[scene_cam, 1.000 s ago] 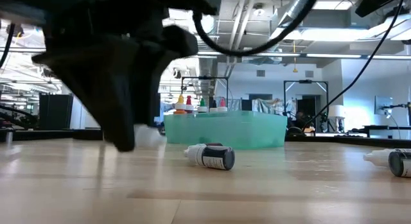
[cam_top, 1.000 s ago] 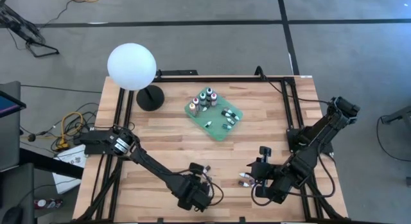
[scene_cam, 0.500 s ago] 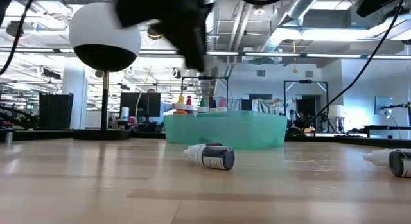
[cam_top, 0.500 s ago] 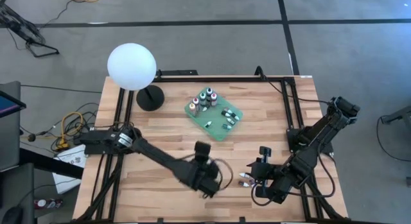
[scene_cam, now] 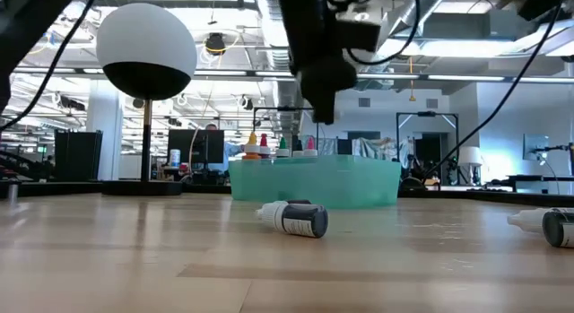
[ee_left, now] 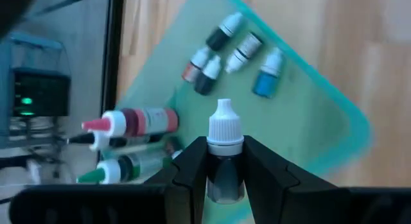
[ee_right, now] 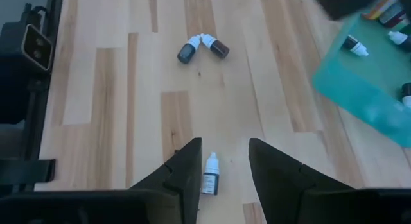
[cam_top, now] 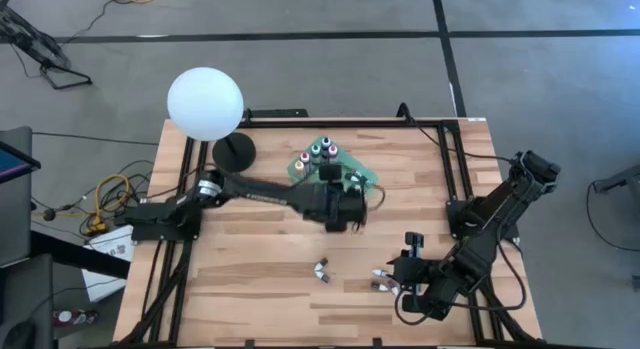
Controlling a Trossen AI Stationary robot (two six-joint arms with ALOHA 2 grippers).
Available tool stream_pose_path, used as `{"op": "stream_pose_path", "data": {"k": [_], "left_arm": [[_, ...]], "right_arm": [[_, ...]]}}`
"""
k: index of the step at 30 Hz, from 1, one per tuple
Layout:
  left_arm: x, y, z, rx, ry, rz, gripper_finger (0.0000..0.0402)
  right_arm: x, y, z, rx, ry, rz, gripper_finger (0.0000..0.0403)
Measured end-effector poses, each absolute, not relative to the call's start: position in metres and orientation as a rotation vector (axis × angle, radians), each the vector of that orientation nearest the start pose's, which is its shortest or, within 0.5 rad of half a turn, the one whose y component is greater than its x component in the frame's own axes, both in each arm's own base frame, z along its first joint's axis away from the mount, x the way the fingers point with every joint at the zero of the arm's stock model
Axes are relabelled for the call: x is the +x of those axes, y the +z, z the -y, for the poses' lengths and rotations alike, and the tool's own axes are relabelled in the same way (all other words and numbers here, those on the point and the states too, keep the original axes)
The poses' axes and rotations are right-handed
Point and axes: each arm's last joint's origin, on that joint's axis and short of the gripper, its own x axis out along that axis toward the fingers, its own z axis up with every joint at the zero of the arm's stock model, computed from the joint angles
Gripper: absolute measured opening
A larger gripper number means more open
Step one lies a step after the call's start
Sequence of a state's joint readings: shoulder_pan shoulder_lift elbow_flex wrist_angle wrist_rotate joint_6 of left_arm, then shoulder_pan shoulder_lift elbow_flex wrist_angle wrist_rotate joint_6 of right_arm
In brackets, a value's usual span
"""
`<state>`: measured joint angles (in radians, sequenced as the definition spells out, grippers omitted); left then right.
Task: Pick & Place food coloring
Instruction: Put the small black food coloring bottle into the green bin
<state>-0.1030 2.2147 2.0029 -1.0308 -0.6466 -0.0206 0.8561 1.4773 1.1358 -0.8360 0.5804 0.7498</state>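
- Two arms show in the high view: the left end effector (cam_top: 345, 207) hangs over the tray (cam_top: 366, 176) edge, while the right end effector (cam_top: 402, 282) waits raised, near loose bottles (cam_top: 321, 269) on the table (cam_top: 240, 279).
- Low view: one bottle (scene_cam: 294, 218) lies on its side before the tray (scene_cam: 314, 182); capped ones stand inside.
- Left wrist view: its fingers (ee_left: 192, 166) are clamped on a white-capped bottle (ee_left: 225, 153) above the tray (ee_left: 308, 108). I judge this the placing step; next it must lower into a free spot and release.
- Right wrist view: its fingers (ee_right: 186, 166) stand partly apart, holding nothing, with a small bottle (ee_right: 210, 174) on the table between them.
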Motion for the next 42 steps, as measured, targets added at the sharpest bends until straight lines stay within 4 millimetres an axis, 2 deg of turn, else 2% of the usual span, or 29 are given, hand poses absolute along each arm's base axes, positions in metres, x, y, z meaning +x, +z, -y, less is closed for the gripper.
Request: {"op": "stream_pose_path", "data": {"k": [4, 9, 20, 28, 33, 37, 42], "left_arm": [[0.471, 0.238, 0.001, 0.346, 0.427, -1.100, 0.0080], [0.481, 0.242, -0.026, 0.241, 0.313, -1.010, 0.0080], [0.481, 0.243, -0.076, 0.097, 0.190, -0.967, 0.0080], [0.489, 0.239, -0.082, 0.059, 0.137, -0.877, 0.0080], [0.489, 0.237, -0.081, 0.038, 0.106, -0.874, 0.0080], [0.486, 0.223, -0.080, 0.038, 0.110, -0.922, 0.0080], [0.484, 0.223, -0.081, 0.019, 0.121, -0.937, 0.0080]], "right_arm": [[0.193, 0.256, -0.205, -0.087, -0.082, -0.891, 0.0121], [0.188, 0.256, -0.210, -0.121, -0.047, -0.890, 0.0121], [0.168, 0.255, -0.220, -0.222, -0.022, -0.871, 0.0121], [0.167, 0.255, -0.221, -0.226, -0.026, -0.859, 0.0121], [0.167, 0.256, -0.221, -0.224, -0.025, -0.858, 0.0121], [0.167, 0.256, -0.221, -0.224, -0.025, -0.858, 0.0121], [0.167, 0.256, -0.221, -0.223, -0.025, -0.857, 0.0121]]}}
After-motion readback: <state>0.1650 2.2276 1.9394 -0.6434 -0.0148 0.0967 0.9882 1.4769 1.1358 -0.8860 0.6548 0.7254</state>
